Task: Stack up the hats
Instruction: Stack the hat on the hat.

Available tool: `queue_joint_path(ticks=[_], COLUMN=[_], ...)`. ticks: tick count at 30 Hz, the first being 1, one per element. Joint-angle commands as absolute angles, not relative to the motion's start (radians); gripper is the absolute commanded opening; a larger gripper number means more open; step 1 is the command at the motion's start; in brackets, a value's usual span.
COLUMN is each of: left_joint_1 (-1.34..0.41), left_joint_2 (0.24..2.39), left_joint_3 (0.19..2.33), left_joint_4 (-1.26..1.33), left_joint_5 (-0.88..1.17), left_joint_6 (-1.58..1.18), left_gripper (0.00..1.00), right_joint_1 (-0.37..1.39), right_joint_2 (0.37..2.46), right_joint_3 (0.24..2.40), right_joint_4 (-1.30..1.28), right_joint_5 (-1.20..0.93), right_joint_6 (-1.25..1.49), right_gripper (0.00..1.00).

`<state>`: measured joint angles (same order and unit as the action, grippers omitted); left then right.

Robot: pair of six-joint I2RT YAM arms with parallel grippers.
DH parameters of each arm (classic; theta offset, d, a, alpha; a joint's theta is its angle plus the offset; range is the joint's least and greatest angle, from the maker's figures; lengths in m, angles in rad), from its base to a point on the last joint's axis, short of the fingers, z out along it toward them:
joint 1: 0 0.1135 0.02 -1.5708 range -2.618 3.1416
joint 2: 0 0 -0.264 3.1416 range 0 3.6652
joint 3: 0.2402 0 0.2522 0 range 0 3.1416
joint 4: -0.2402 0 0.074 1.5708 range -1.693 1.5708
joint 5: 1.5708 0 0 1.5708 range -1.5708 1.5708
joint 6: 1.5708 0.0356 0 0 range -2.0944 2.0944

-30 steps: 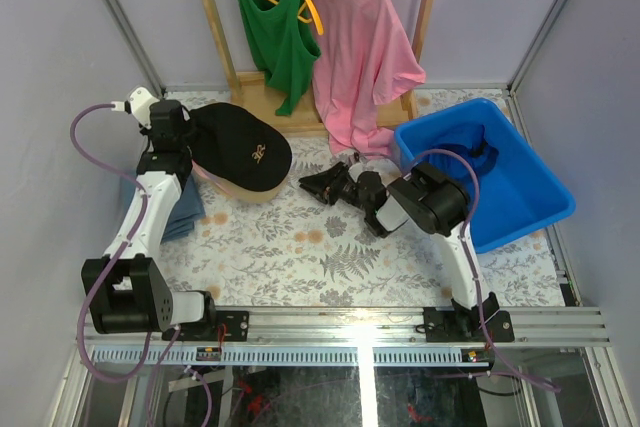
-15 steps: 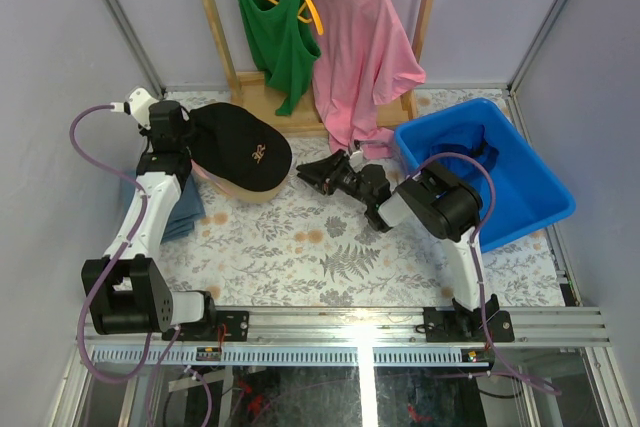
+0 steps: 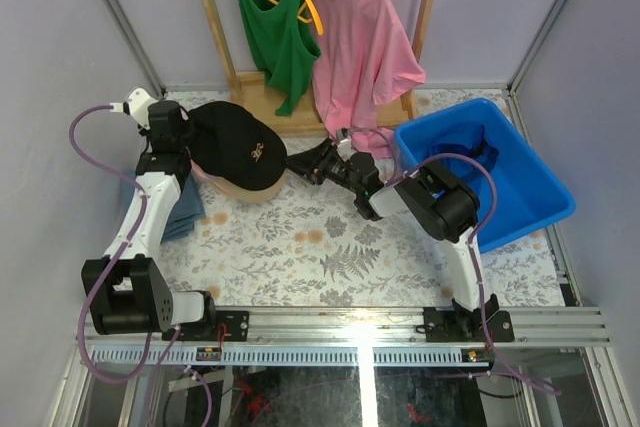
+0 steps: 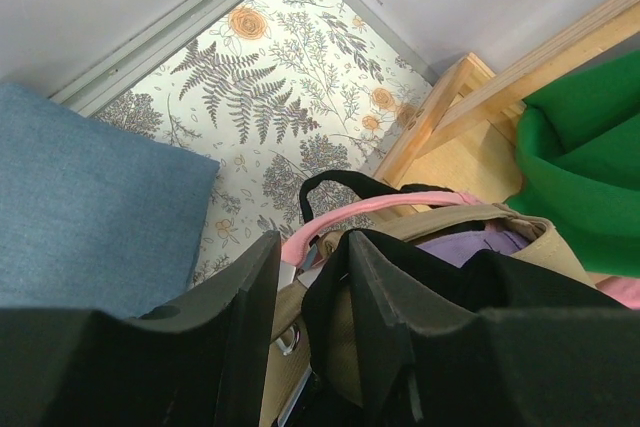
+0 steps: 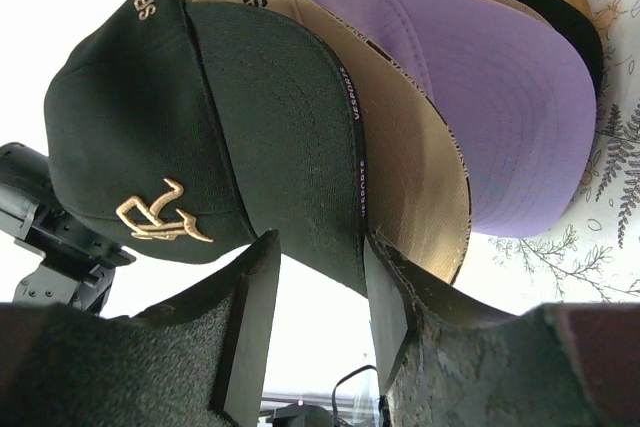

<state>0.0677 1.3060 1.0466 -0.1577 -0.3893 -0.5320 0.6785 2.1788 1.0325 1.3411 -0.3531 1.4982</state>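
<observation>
The hats lie stacked at the left. A black cap with a gold emblem is on top of a tan one. The right wrist view shows the black cap, the tan brim and the lavender brim fanned out. My right gripper is open, with the black brim's edge between its fingertips. My left gripper sits at the back of the stack. Its jaws are narrow, closed around the black fabric, the tan strap and the pink strap.
A blue bin stands at the right with something dark inside. A wooden rack at the back holds a green tank top and a pink T-shirt. Folded blue cloth lies beside the left arm.
My right gripper has moved up and left from mid-table to the black cap's brim, and its jaws have widened. The left arm and the stack have stayed put.
</observation>
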Motion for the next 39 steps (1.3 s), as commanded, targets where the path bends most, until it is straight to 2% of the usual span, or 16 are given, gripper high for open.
queue_joint_path(ticks=[1,22,24,28,29,39], left_joint_1=[0.067,0.068,0.068,0.068,0.068,0.066], left_joint_2=[1.305,1.304,1.303,1.305,1.305,1.307], left_joint_3=[1.02,1.017,1.016,1.017,1.017,1.016], left_joint_4=[-0.146,-0.146,-0.146,-0.142,-0.142,-0.141], left_joint_5=[-0.364,-0.367,-0.366,-0.362,-0.361,-0.356], left_joint_6=[-0.543,-0.548,-0.549,-0.552,-0.554,-0.565], left_gripper=[0.33,0.33,0.33,0.33,0.33,0.35], right_joint_1=[0.709,0.719,0.719,0.725,0.727,0.751], right_joint_2=[2.184,2.213,2.212,2.223,2.229,2.269], right_joint_3=[1.118,1.13,1.125,1.109,1.107,1.051], right_joint_4=[1.359,1.337,1.34,1.393,1.418,1.433], right_joint_5=[-0.367,-0.373,-0.371,-0.362,-0.361,-0.288], right_joint_6=[1.48,1.46,1.463,1.519,1.549,1.662], right_gripper=[0.46,0.45,0.36,0.05,0.01,0.0])
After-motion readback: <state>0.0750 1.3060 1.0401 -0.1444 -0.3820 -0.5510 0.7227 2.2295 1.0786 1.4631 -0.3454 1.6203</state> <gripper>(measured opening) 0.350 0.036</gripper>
